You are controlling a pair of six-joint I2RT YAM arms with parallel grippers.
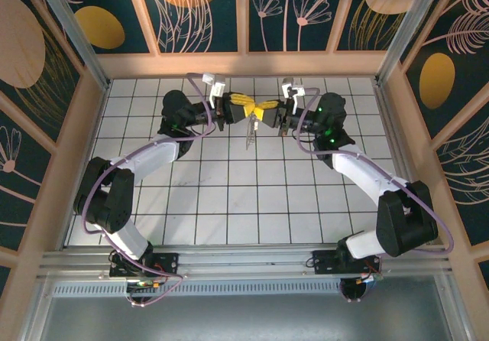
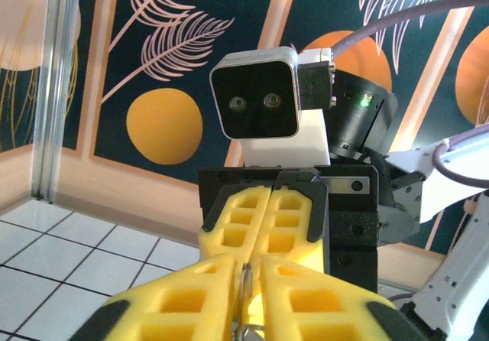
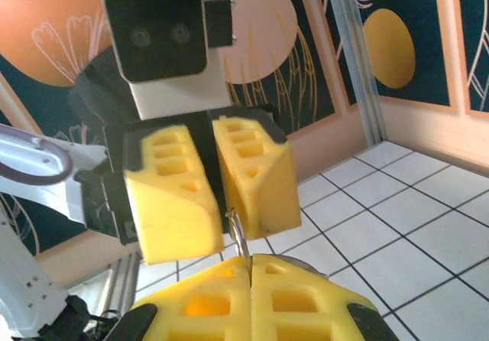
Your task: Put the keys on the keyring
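Both grippers meet tip to tip above the back middle of the table. A thin metal loop, the keyring (image 3: pixel 239 234), stands up between them. My right gripper (image 3: pixel 250 268) is shut on it, pads pressed together. The loop's far end reaches into the narrow gap of my left gripper (image 3: pixel 210 196), whose yellow fingers (image 3: pixel 164 196) stand slightly apart. In the left wrist view the keyring (image 2: pixel 246 284) sits loose between the parted pads of the left gripper (image 2: pixel 247 268). From above, small greyish pieces (image 1: pixel 250 134) dangle under the meeting point. I cannot make out the keys.
The white tiled table (image 1: pixel 229 196) is fenced by a wooden rim and patterned wall panels (image 1: pixel 199 12). Both arms reach toward the back wall, with their bases at the near edge. Open tiles lie between and in front of them.
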